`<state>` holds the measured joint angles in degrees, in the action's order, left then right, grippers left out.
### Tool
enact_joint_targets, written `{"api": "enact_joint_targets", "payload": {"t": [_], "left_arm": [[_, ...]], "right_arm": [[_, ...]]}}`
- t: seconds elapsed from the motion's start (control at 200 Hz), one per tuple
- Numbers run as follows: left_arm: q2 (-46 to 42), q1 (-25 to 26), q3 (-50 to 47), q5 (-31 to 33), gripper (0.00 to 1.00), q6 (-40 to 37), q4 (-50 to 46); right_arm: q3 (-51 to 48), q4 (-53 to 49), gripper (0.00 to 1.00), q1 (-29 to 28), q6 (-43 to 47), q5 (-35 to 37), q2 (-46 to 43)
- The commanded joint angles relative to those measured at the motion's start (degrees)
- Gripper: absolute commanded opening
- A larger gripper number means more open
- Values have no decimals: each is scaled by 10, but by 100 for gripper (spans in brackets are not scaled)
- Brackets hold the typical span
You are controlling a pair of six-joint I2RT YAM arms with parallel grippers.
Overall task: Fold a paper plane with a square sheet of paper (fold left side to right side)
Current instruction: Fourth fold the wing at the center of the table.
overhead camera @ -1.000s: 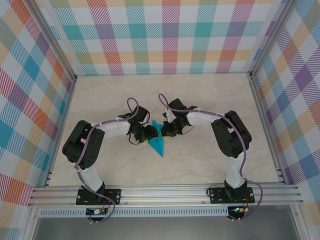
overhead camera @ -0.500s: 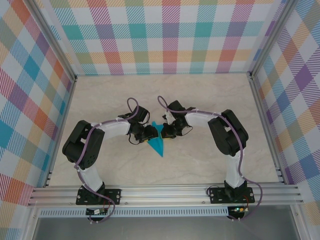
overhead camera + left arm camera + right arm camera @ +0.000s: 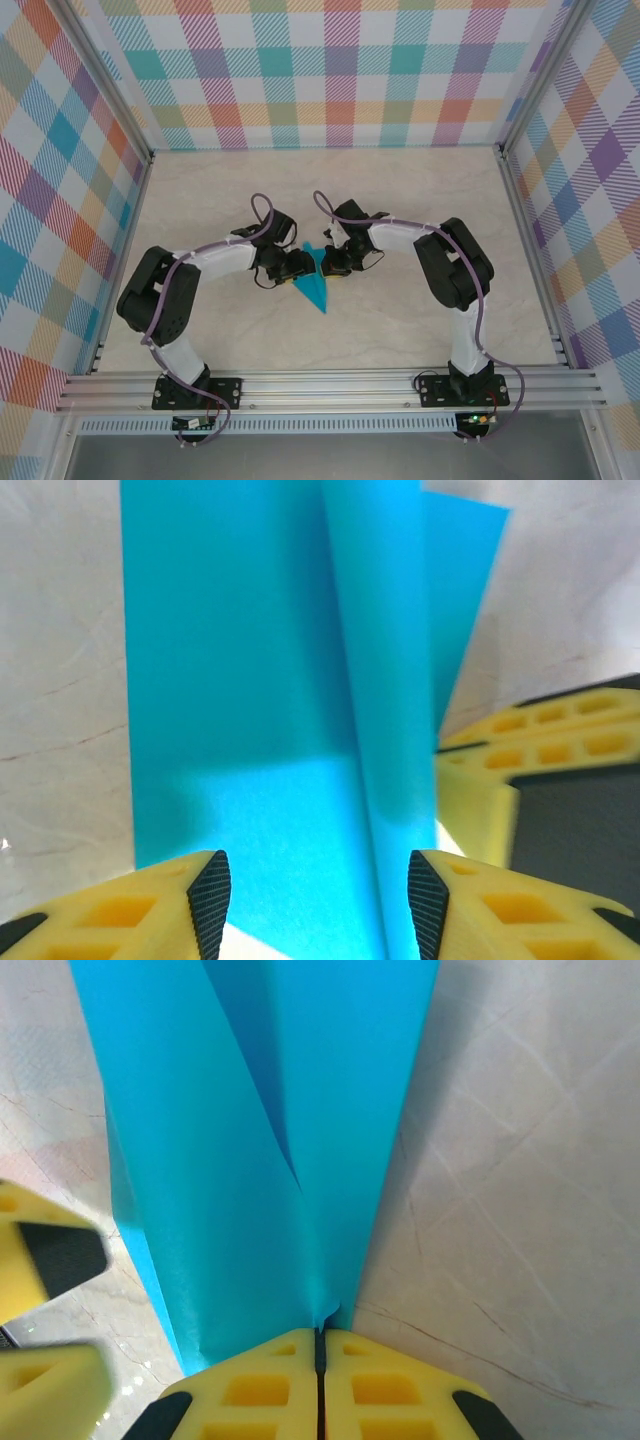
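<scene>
While pinching paper plane (image 3: 250, 1160), right end effector (image 3: 320, 1338)

One paper plane (image 3: 316, 287), a single piece of teal-blue paper, is lying on the one desk (image 3: 420, 200). Two arms are reaching in from the desk's near edge, the left arm (image 3: 215, 255) and the right arm (image 3: 420, 235). Each is carrying one pincer, making two: the left pincer (image 3: 297, 267) and the right pincer (image 3: 332, 262). Each pincer is showing two yellow fingers (image 3: 130, 910), four in all. Three checked walls (image 3: 330, 70) are standing along the desk's far, left and right edges.
</scene>
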<state>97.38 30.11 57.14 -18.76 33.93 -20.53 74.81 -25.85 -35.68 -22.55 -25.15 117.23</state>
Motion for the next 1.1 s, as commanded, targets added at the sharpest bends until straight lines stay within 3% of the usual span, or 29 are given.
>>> {"api": "enact_joint_targets", "payload": {"t": [0.0,0.06,0.3,1.095], "left_arm": [[-45,-7,0,-7,54,-11,-23],[-47,-8,3,-20,51,-9,-18],[5,-9,21,-93,25,10,62],[77,-13,31,-35,21,-2,51]], "right_arm": [[0,-19,7,-4,19,26,29],[1,-20,7,-4,20,28,29],[3,-25,7,-5,22,30,28],[7,-38,7,-8,32,43,29]]}}
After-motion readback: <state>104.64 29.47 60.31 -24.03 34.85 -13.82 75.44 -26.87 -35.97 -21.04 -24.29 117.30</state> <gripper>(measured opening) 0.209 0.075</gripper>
